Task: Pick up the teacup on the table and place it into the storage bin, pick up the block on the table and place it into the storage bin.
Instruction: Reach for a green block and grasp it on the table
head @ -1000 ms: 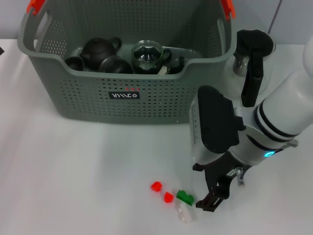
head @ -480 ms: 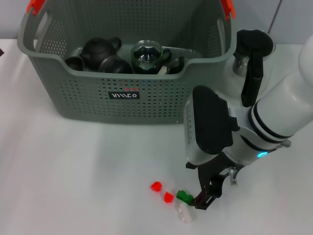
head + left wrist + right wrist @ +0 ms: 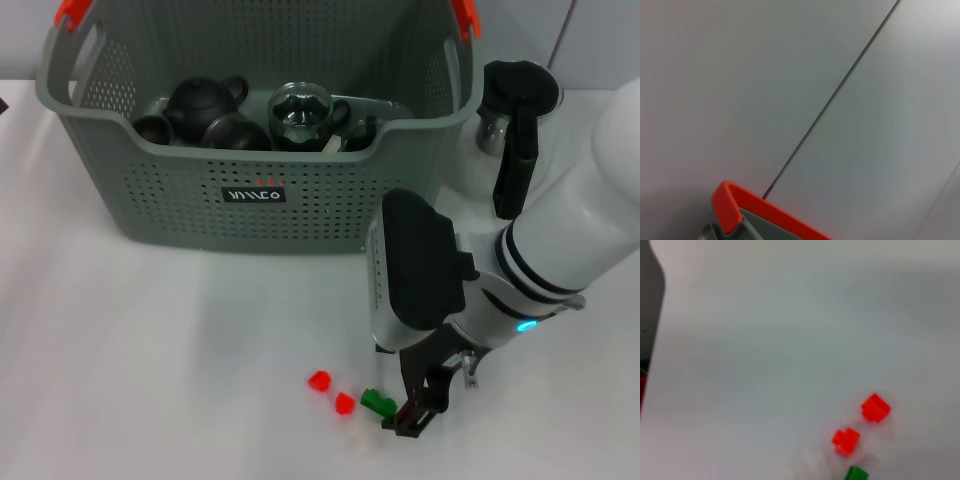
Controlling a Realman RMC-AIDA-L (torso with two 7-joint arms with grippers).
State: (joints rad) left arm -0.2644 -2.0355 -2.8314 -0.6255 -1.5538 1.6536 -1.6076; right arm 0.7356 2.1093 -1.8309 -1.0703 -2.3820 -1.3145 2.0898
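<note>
Two red blocks (image 3: 319, 380) and one green block (image 3: 377, 403) sit on the white desk (image 3: 150, 350) near the front edge, w/ a pale clear-ish block (image 3: 365, 440) just nearer, hard to make out. Right hand (image 3: 412, 410) is low over the desk, touching or just beside the green block on its right side; fingers wide open, nothing held as far as I can tell, tips partly hidden by the wrist housing. Left hand not in head view; its wrist cam only shows an orange clip (image 3: 730, 205) of the storage bin (image 3: 250, 190) and wall, so parked up high far-left, state can't tell.

Step in hand, my read: closing in on the green block for the pick. To do it well: centre the fingers across the block's flat sides, come straight down, don't nudge the red neighbour (image 3: 344, 403) which sits just beside it. Small piece, so squeeze low and square or it'll pop out.

Materials: blocks are hard glossy plastic, studded brick shape, light. Bin is grey-green perforated plastic, far-left of the hand, w/ dark teapot (image 3: 205, 100), dark cups and a glass piece already inside. Glass pitcher w/ black handle (image 3: 515, 120) stands right of the bin, close to the arm's path on the lift.
</note>
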